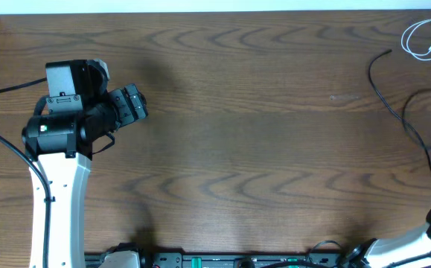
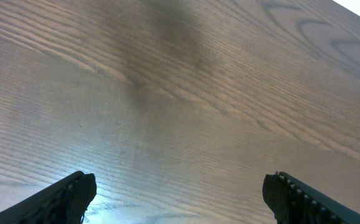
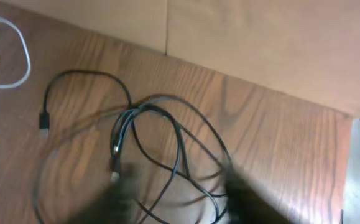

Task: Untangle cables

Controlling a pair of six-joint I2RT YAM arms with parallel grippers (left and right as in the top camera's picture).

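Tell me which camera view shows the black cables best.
The right wrist view: the black cables lie close up, with their looped tangle and a plug end visible, though somewhat blurred. The overhead view shows them only small at the frame's right edge, partly cut off. The left wrist view shows none of them.

left arm [image 1: 60, 195]: white link, black joints, boxy black wrist housing, small green light, thin black cable running along the link | left end effector [image 2: 178, 185]: two black fingers [image 2: 307, 200], ridged inner edges | right arm [image 1: 412, 244]: white link, black joint, lower right of frame
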